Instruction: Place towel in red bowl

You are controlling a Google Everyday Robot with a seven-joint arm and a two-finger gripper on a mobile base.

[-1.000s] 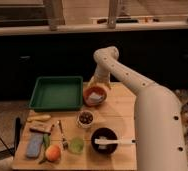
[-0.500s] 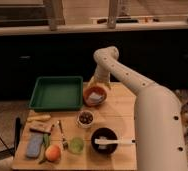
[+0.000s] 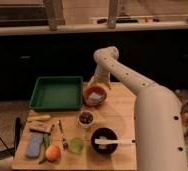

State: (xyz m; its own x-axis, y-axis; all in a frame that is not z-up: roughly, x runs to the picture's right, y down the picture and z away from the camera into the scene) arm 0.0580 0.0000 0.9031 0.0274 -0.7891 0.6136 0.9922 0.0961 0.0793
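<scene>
You look close to done. The towel point(image 3: 93, 96) already lies inside the red bowl point(image 3: 103, 93), a pale folded patch within the rim, and the bowl sits by the far edge of the tabletop point(image 3: 122, 116), about midway along it. The tool point(image 3: 99, 83) hangs just over the bowl's far rim, very near the towel. You cannot tell whether it is open or closed, or whether it has let go of the cloth. What is left, by my reading, is to confirm the release and lift the arm clear without dragging the towel out.

For the other containers:
- The green tray point(image 3: 56, 93) at the far left corner shows nothing in it.
- The white bowl point(image 3: 86, 118) mid-tabletop holds something dark.
- The black bowl point(image 3: 104, 140) toward the near edge carries a white utensil point(image 3: 113, 142) across it.
- A green cup point(image 3: 76, 145) stands just beside the black bowl, contents not clear.
</scene>
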